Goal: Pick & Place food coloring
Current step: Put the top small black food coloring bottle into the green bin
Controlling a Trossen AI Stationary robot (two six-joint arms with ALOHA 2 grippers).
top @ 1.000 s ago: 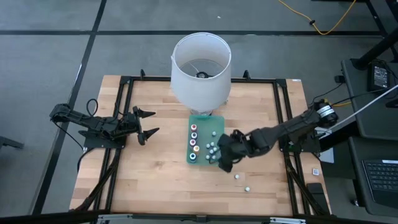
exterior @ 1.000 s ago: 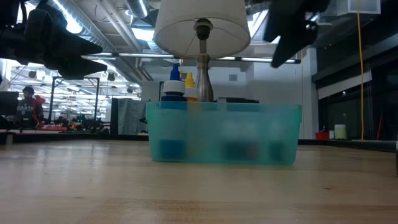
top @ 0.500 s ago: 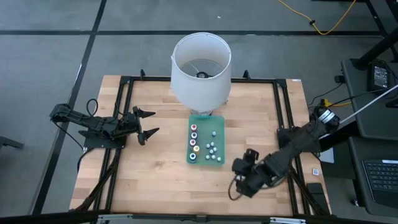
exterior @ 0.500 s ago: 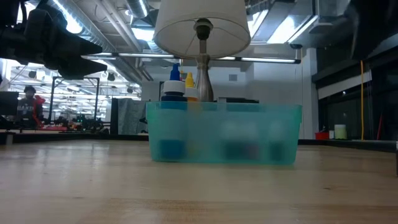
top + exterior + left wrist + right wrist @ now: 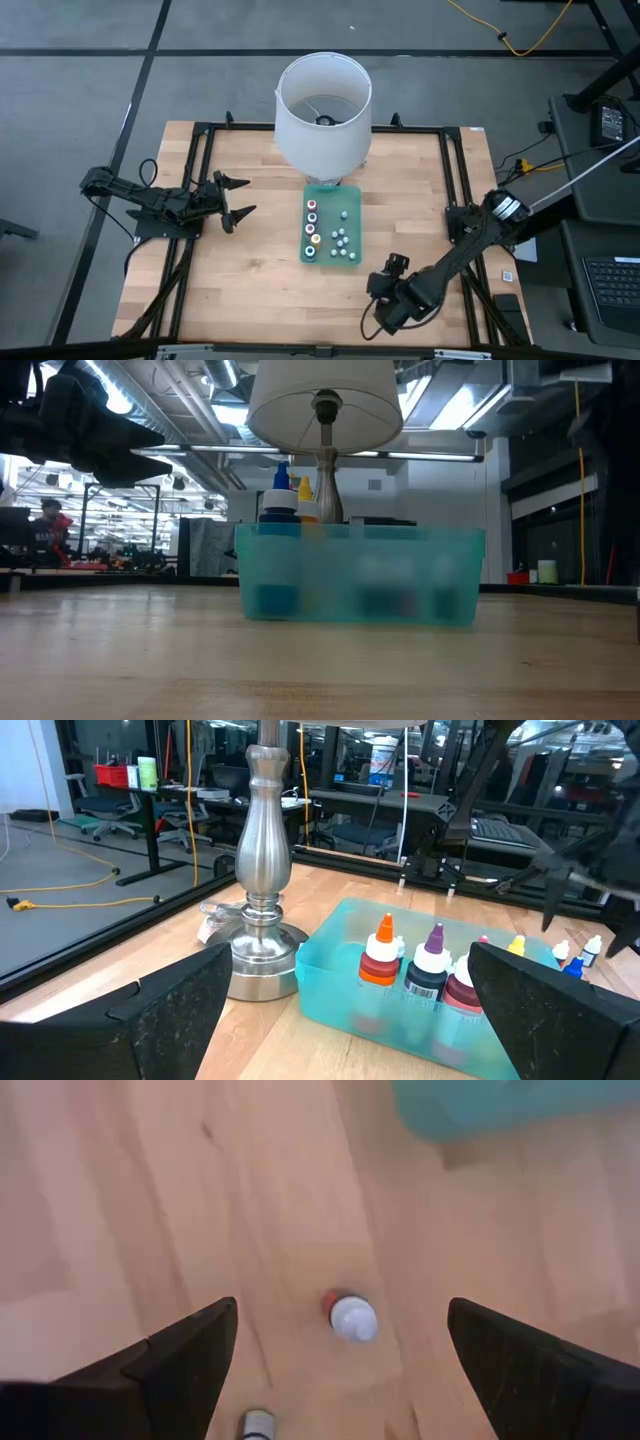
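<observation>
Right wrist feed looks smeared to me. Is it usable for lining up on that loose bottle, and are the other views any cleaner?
Right wrist view: motion-blurred, but the white-capped bottle reads between the open right end effector fingers. Low view: teal bin soft, near tabletop blurred, lamp backlit. Left wrist view: sharp on the bottles in the bin. High view: evenly lit, bottles tiny.

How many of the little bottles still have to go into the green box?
Done: most of the food coloring bottles already stand in the green bin. In hand: nothing yet; the right gripper hangs over the table with open jaws above a bottle with a white cap. Left: that bottle and a second one beside it, so at least two. The left gripper waits open at the left side.
</observation>
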